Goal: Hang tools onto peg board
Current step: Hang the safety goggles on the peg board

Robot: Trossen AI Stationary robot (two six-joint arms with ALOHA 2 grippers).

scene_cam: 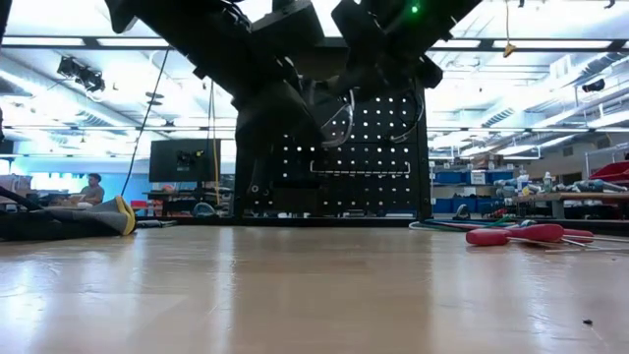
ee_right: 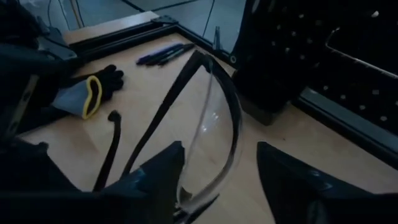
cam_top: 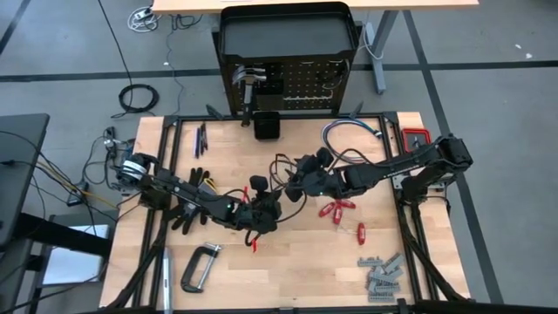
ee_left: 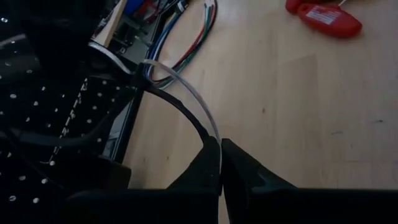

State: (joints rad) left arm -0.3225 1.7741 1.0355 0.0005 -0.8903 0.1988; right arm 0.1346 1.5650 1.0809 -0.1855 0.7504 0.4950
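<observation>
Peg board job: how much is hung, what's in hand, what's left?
A hammer already hangs on the peg board. The left gripper is shut on the glasses mid-table, with the right gripper open around the lens. The C-clamp, red-handled drivers and grey metal pieces still lie on the table.

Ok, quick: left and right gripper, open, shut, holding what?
Left gripper: shut on the glasses.
Right gripper: open, fingers either side of the lens, not clamped yet.
</observation>
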